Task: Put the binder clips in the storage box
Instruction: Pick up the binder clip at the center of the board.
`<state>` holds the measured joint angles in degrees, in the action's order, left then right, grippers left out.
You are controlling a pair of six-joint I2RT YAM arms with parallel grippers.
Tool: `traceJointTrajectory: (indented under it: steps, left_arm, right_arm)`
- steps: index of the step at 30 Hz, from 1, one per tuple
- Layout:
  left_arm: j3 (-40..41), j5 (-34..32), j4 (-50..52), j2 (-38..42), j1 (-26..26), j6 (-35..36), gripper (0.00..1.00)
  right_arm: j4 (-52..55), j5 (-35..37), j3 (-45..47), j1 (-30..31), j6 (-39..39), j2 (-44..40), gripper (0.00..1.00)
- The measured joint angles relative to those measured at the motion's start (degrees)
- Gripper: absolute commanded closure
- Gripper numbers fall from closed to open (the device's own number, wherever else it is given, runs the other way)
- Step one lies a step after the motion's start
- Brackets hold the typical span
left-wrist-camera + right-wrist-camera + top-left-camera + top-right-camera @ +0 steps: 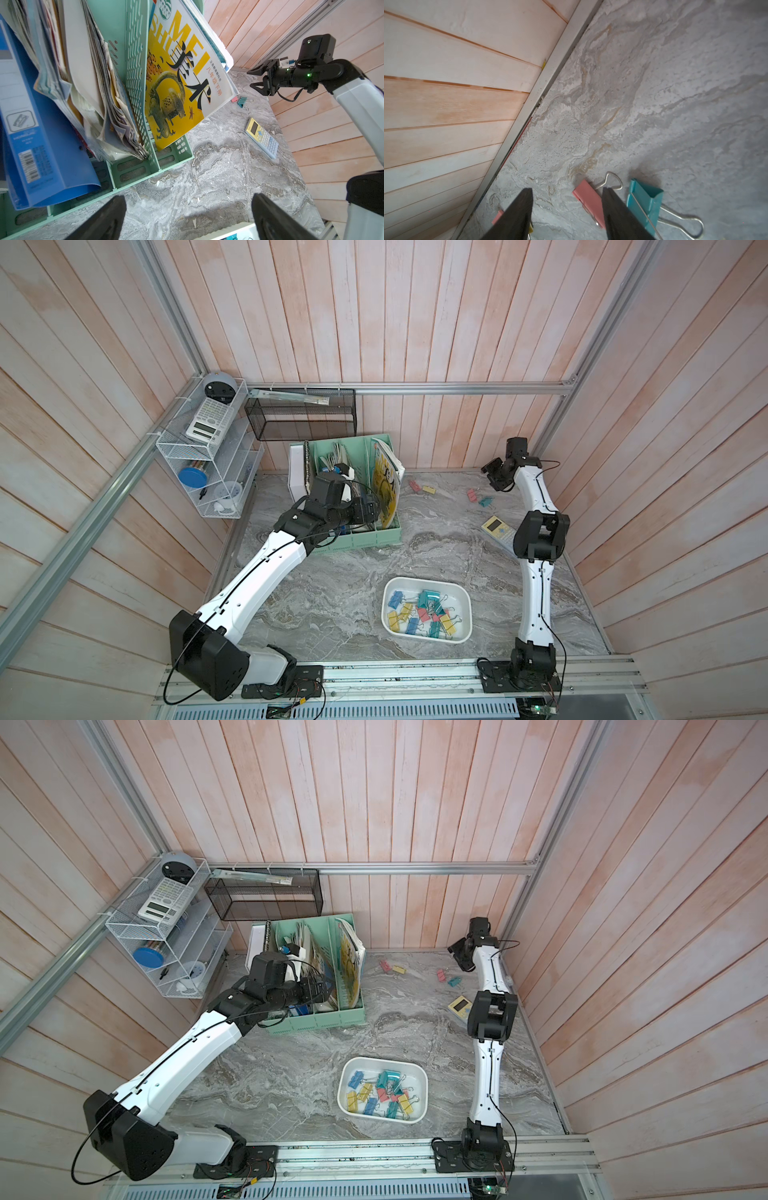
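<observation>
The white storage box [385, 605] [341, 1085] sits front centre on the marble table, and several pastel binder clips [428, 612] lie in it. Loose clips rest near the back wall: a pink one [414, 486] beside a yellow one [429, 489], and another pink one [471, 494] beside a teal one [485, 502]. My right gripper [492, 475] [568, 193] hangs open above that second pair. The pink clip [588, 199] lies on the table between its fingers and the teal clip [643, 199] just outside them. My left gripper [189, 216] is open and empty beside the file holder.
A mint-green file holder [357, 540] full of books stands at the back left. A yellow-and-blue calculator [496, 531] lies by the right arm. A black mesh basket [299, 416] and a white wire shelf [199, 448] hang on the walls. The back wall is close to the right gripper.
</observation>
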<state>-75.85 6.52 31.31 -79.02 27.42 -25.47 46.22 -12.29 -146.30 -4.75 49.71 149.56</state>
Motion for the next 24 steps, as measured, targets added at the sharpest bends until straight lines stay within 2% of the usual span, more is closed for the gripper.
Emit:
traceJointTrajectory:
  steps: [12, 24]
  left_arm:
    - [-0.1, -0.6, -1.3, -2.1, 0.0, -3.5, 0.00]
    - [0.1, -1.1, -2.4, -1.3, 0.0, -5.2, 0.00]
  right_arm:
    - [1.9, -5.9, 0.1, 0.1, 1.5, 2.7, 0.54]
    - [2.1, -8.6, 1.7, 0.5, 0.0, 2.7, 0.86]
